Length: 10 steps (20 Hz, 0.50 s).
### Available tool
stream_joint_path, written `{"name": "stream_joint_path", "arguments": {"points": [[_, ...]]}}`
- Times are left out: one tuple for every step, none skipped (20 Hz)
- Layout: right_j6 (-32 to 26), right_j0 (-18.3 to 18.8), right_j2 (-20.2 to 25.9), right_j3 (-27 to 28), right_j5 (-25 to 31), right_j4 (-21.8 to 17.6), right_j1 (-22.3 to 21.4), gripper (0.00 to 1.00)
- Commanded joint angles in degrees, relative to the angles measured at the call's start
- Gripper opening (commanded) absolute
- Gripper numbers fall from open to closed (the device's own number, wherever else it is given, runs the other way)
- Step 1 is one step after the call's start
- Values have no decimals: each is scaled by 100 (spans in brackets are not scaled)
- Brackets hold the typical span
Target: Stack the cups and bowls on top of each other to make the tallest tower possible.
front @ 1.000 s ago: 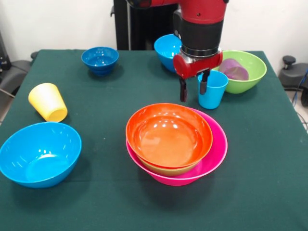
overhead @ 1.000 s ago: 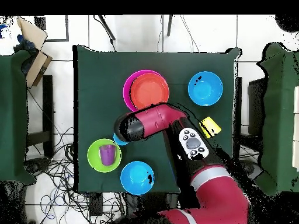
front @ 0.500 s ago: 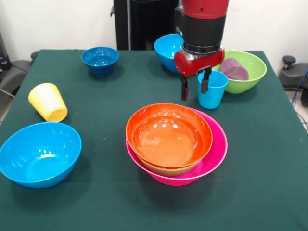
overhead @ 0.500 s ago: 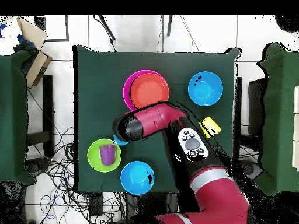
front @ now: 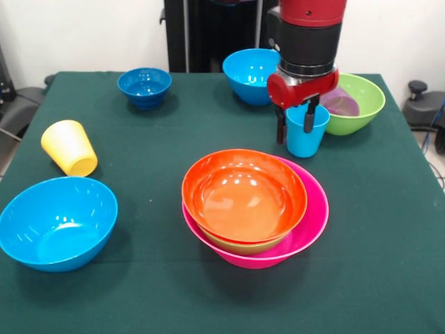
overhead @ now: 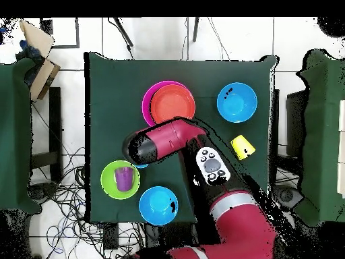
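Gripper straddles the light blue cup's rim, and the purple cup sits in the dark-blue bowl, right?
Not quite. The front view shows the purple cup lying in the lime-green bowl. The gripper does not straddle the light blue cup rim.

My square worktop (front: 104,292) wears a dark green cloth, under even light. Behind me rises a plain white wall (front: 83,31). From above, the pale tiled floor (overhead: 74,222) carries tangled black cables (overhead: 64,195), and a brown cardboard box (overhead: 37,40) sits at one side.
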State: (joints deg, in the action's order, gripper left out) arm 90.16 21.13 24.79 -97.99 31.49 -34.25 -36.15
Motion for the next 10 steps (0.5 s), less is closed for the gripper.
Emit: {"name": "stream_joint_path", "arguments": {"points": [[160,-145,133,-495,180,74,-122,100],[181,-152,127,-566,164,94,-187,100],[179,-148,123,-601,175,117,-230,100],[176,-140,127,-669,177,139,-290,100],[156,-125,132,-695,193,156,-315,100],[125,-91,146,-769,192,169,-372,100],[88,-62,156,-794,194,167,-395,100],[51,-33,166,-819,195,164,-417,100],[18,-5,172,-813,198,162,-404,100],[-25,32,180,-820,194,150,-404,100]]}}
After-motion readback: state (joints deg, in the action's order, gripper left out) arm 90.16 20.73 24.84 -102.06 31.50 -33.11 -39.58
